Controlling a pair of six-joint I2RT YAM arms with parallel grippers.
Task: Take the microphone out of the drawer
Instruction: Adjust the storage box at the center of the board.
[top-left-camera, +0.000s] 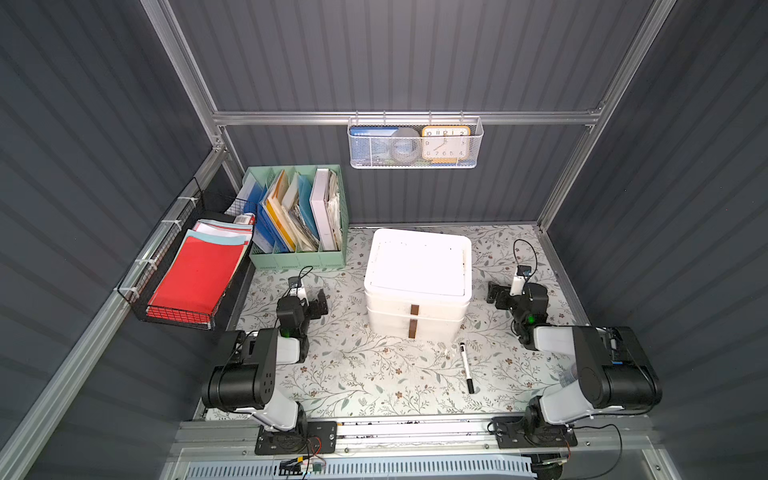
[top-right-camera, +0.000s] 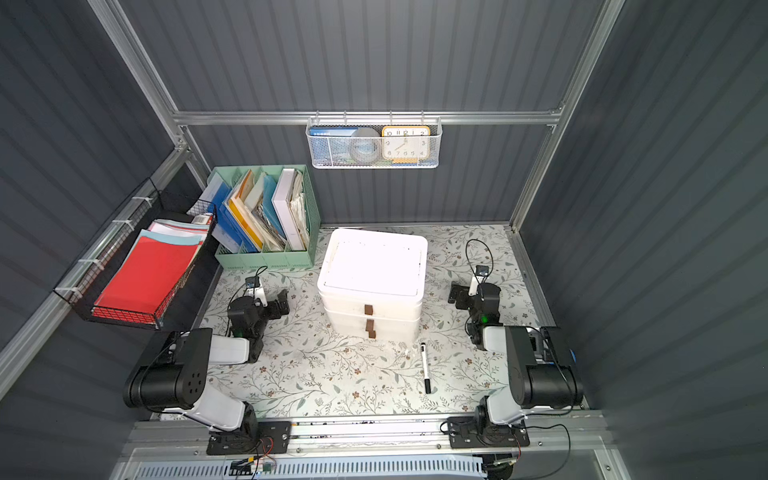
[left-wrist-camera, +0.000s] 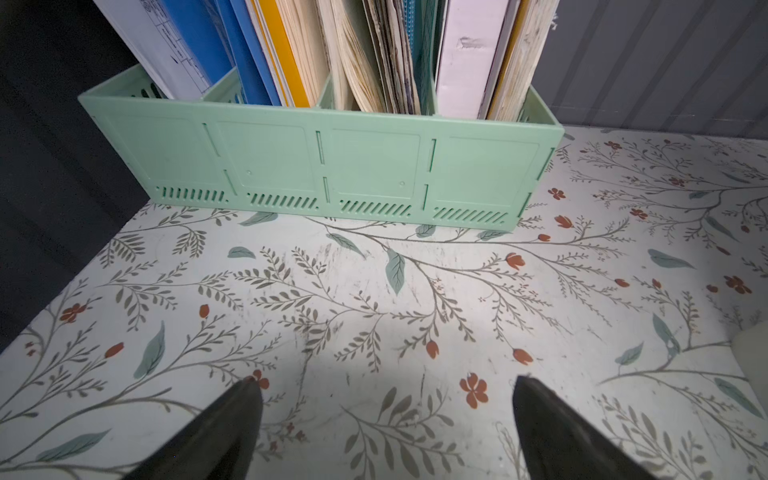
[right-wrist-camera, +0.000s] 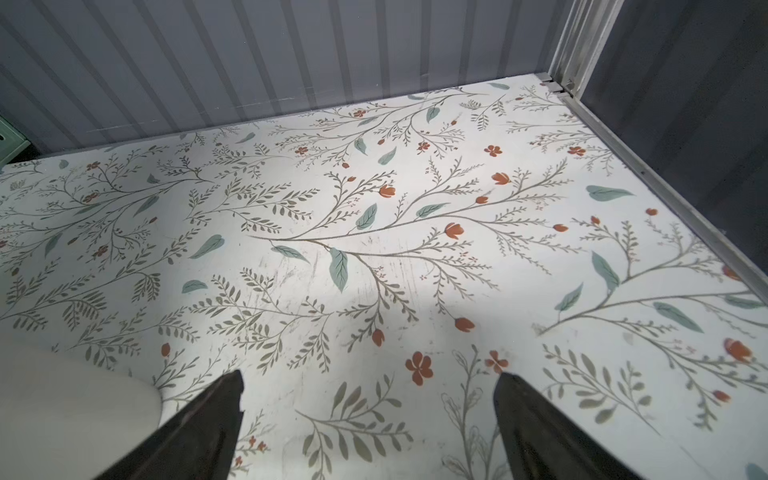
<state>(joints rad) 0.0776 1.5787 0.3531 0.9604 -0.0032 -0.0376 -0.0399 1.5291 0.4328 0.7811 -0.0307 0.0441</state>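
A white two-drawer unit (top-left-camera: 417, 286) (top-right-camera: 372, 286) stands mid-table. Both drawers look shut; their brown handles (top-left-camera: 414, 310) (top-right-camera: 368, 309) face the front. The microphone is hidden. My left gripper (top-left-camera: 321, 302) (top-right-camera: 284, 301) rests low on the table to the unit's left, open, with only floral table surface between its fingers (left-wrist-camera: 386, 388). My right gripper (top-left-camera: 493, 293) (top-right-camera: 455, 295) sits to the unit's right, also open and empty (right-wrist-camera: 370, 380). A corner of the white unit shows at the edge of each wrist view (left-wrist-camera: 750, 347) (right-wrist-camera: 62, 399).
A black-and-white marker pen (top-left-camera: 466, 368) (top-right-camera: 425, 368) lies in front of the unit, to its right. A green file holder (top-left-camera: 299, 216) (left-wrist-camera: 324, 166) stands at the back left, beside a black wire basket (top-left-camera: 183, 286) of red papers. A white mesh basket (top-left-camera: 415, 143) with a clock hangs on the back wall.
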